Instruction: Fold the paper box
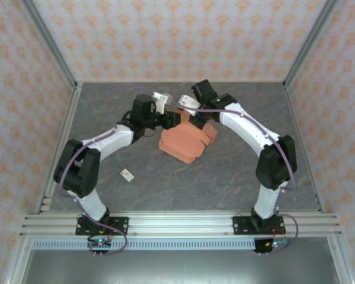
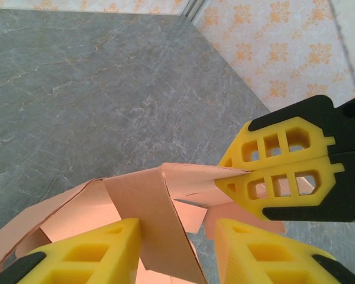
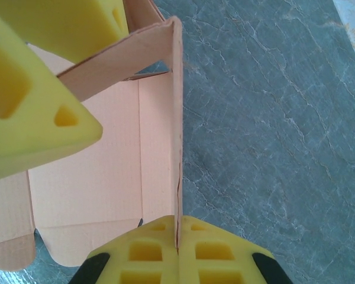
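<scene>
At the surface's [image 1: 236,177] centre, your paper box [image 1: 182,145] lies half-raised, long axis running 8 to 2 o'clock. Your right claw [image 3: 178,226] pinches its upright wall's edge. Your left claw [image 2: 177,229], at its 11 o'clock, straddles a flap, fingers apart.

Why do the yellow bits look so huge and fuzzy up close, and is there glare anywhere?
Right wrist view: the left gripper sits near the lens, so looks oversized and soft; the paper box is crisp. Top external view: even light, faint shadows, no glare.
</scene>
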Tool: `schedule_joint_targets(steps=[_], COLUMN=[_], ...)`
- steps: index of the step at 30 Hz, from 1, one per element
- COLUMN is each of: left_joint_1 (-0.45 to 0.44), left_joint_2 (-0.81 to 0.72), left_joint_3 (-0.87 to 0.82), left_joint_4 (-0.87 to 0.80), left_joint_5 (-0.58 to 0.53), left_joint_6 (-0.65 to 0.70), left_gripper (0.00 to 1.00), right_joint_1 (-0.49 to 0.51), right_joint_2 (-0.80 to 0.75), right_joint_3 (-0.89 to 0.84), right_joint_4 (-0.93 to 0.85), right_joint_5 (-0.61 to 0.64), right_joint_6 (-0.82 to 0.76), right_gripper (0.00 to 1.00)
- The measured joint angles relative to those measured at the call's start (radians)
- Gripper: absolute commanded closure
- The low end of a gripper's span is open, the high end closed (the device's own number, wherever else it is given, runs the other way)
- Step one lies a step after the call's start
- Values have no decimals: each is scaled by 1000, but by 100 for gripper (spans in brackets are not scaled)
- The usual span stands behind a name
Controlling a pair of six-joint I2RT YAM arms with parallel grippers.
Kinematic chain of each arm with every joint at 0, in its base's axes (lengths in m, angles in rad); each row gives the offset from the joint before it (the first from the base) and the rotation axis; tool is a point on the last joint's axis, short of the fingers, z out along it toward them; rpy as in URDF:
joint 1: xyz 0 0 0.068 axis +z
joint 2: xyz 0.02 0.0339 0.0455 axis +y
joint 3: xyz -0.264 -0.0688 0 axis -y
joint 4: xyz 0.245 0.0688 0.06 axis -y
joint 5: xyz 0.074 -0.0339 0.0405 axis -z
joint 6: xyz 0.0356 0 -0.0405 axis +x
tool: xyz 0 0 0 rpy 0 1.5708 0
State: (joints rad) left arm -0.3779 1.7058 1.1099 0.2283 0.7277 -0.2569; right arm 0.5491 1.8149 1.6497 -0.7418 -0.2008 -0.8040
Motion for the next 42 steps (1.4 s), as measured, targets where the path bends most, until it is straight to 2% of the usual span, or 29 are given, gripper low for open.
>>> schedule_joint_targets(steps=[8,18,23,31,42], left_joint_1=[14,60,90,90,90], left_joint_2=[-130,-357,-344,-218,-152], left_joint_3=[-80,-256,-277,-275,-222], left_joint_4=[-76,-175,-197,-195,-196], left_joint_5=[-66,-214,-243,-239,-251], left_joint_6=[53,129,137,136,135], left_gripper=[52,46,43,41,40], right_joint_1=[0,0,6,49,68], right_joint_2=[0,0,8,11,9], right_joint_3=[0,0,-3,-107,-261], right_joint_4=[-1,-2,32,180,409], right_joint_5=[45,122,190,308,348], right_joint_6=[-12,-71,-113,-213,-371], right_gripper=[100,100,100,100,100])
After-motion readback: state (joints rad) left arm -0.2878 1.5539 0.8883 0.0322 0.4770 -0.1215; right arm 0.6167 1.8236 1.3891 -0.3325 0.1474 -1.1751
